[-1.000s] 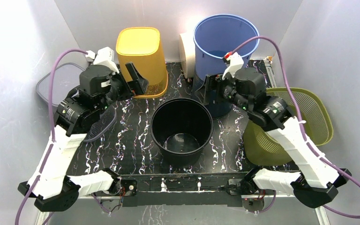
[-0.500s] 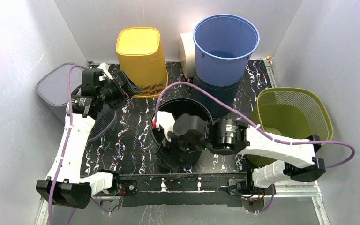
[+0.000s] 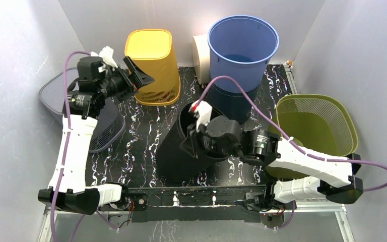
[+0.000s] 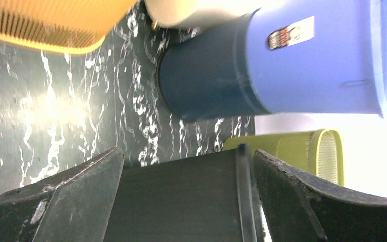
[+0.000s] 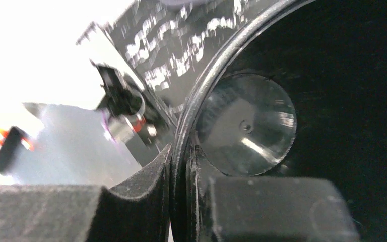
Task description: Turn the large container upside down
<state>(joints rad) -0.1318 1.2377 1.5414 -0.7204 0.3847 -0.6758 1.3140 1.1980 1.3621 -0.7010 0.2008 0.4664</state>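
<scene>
Black container (image 3: 174, 151) tilted, mouth angled up and right.

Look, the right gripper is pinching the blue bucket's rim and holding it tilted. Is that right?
No, that bucket is black, not blue. The right gripper is pinching the rim of the black bucket and holding it tilted, as the right wrist view shows. The blue bucket stands upright at the back.
</scene>
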